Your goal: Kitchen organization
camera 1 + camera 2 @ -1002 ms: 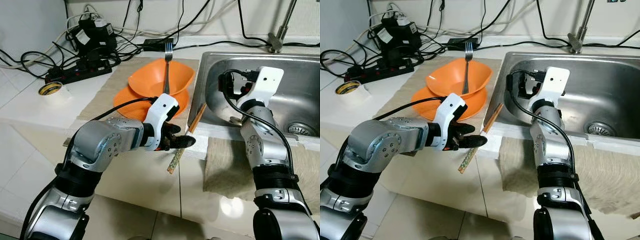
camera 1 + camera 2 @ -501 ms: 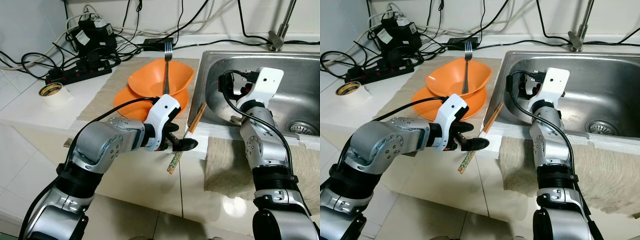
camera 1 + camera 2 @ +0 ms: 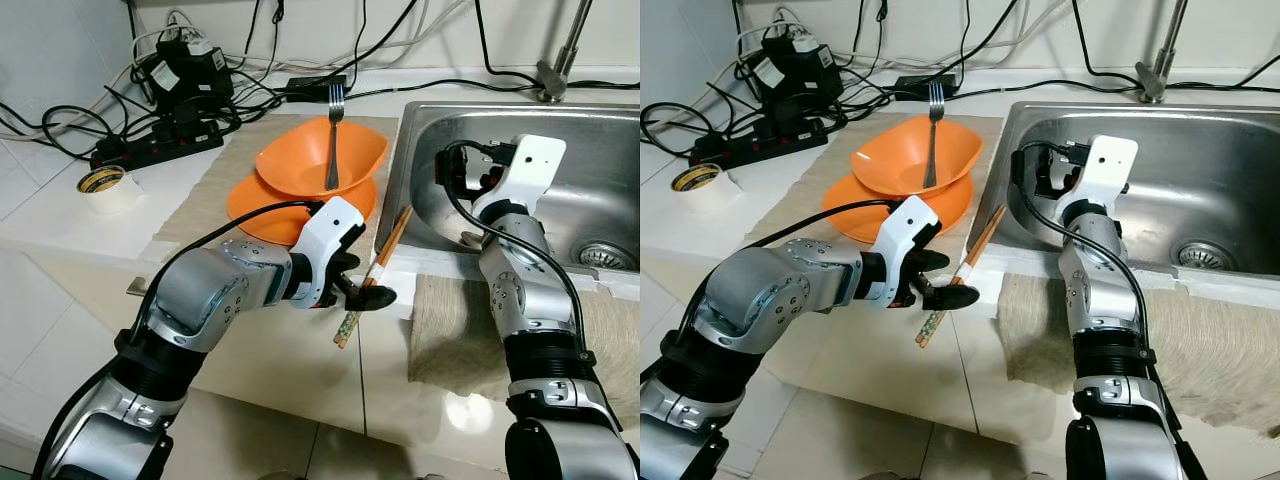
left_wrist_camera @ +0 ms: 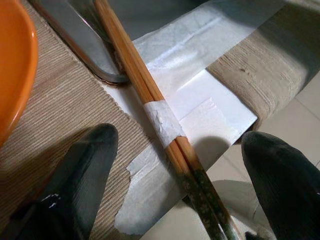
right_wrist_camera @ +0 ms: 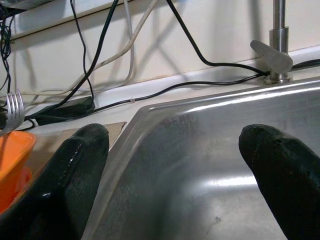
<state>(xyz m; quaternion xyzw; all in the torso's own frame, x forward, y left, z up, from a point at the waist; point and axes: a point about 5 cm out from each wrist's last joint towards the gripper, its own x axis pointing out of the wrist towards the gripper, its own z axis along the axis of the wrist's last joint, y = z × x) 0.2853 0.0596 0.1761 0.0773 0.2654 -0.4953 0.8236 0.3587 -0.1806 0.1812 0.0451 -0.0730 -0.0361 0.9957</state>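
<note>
On a kitchen counter [image 3: 60,225] edged by a steel sink [image 3: 590,190], the robot's left pincer [image 3: 362,293] hovers at the front lip with its two black fingers [image 4: 82,172] spread wide, straddling a taped pair of chopsticks [image 3: 385,248] without touching them. The wrist view shows the sticks running diagonally through the gap between the fingers, clear space on either side. Beyond the pincer, a fork [image 3: 334,135] stands in an orange bowl [image 3: 310,158] nested on an orange plate [image 3: 258,200], both on a woven mat [image 3: 215,180].

The chopsticks lie slanted across the sink's near corner, upper ends resting by the rim, patterned lower ends jutting past the counter edge below the pincer. They look light, thin and stiff, bound into one piece by a band of white tape [image 4: 164,124]; smooth wood could roll or pivot if pinched near an end. The taped middle, directly ahead of the fingertips, seems the surest place to close on.

The right pincer [image 3: 1040,178] is held over the sink basin, fingers well apart in its wrist view, holding nothing.
</note>
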